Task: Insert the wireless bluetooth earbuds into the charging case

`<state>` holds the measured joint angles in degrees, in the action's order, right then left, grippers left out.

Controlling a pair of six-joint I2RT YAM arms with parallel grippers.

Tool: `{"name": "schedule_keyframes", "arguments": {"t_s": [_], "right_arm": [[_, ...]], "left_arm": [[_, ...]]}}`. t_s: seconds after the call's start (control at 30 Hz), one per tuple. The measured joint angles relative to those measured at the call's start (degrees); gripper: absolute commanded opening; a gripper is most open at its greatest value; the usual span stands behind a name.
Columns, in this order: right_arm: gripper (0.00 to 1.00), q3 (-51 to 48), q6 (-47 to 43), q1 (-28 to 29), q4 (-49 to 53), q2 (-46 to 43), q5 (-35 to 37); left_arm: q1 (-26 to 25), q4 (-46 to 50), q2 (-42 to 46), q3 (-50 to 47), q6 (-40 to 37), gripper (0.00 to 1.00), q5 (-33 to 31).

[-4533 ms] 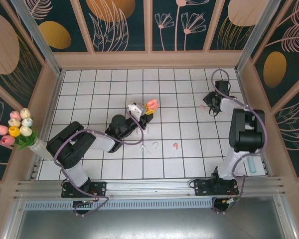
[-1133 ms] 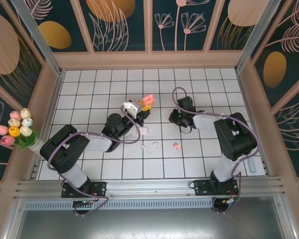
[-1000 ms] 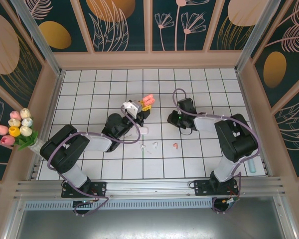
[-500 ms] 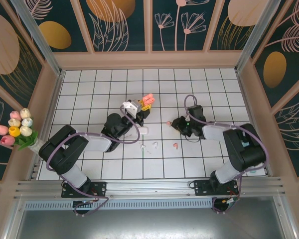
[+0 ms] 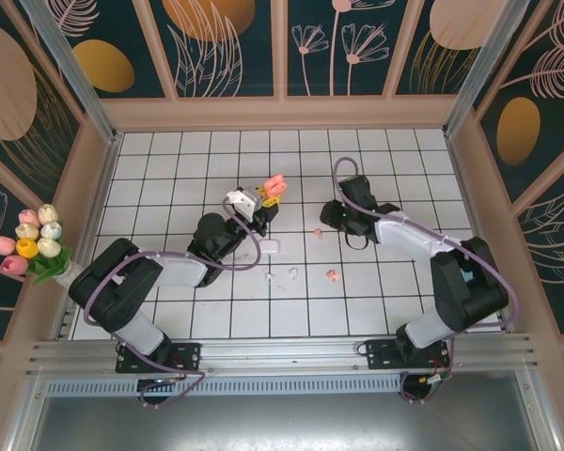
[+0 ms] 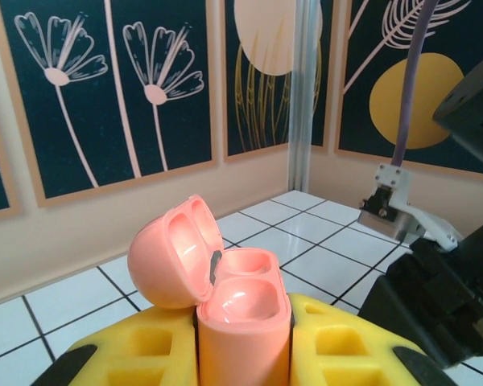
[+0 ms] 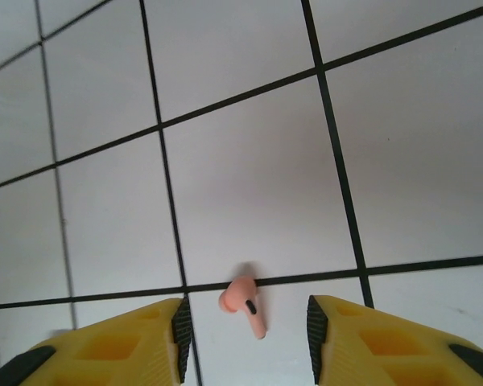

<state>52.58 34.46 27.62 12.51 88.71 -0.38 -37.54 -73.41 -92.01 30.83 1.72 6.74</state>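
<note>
Salmon-pink against white tile, one earbud [image 7: 243, 301] now lies loose on the tabletop [image 5: 169, 169], its stem near a black grout line. It sits between the yellow fingers [image 7: 129, 346] of the right gripper [image 7: 246, 326], whose jaws have just parted and stand apart on either side without touching it. To my eye the bud was let go short of the mark and will have to be picked up again. The left gripper [image 6: 243, 342] stays clamped on the pink case [image 6: 241, 310], lid [image 6: 173, 253] flipped back and both wells bare, held above the tiles just left of the right arm. The dropped bud is near the middle of the tabletop, well clear of every edge, with bare tiles all round it. The second pink earbud [image 5: 331, 274], the white earbuds [image 5: 292, 273] and a white case [image 5: 271, 246] lie closer to the front edge, out of the way.
</note>
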Motion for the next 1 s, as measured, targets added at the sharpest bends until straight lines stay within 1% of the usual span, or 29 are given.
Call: {"name": "schedule_keyframes", "arguments": {"t_s": [0.2, 0.4, 0.63, 1.0], "right_arm": [[0.46, 5.64, -2.10, 3.87, 4.63, 7.98, 5.49], [0.46, 8.39, -2.69, 6.58, 6.43, 12.87, 8.15], [0.45, 10.88, -2.97, 7.34, 7.48, 16.17, 8.98], [0.43, 11.52, -3.56, 8.04, 7.48, 18.10, 9.55]], "left_arm": [[1.73, 0.11, 1.11, -0.57, 0.02, 0.00, -0.24], [2.19, 0.22, 1.25, -0.68, 0.04, 0.00, -0.20], [2.19, 0.22, 1.25, -0.79, 0.07, 0.00, -0.17], [2.40, 0.22, 1.25, -0.85, 0.07, 0.00, -0.17]]}}
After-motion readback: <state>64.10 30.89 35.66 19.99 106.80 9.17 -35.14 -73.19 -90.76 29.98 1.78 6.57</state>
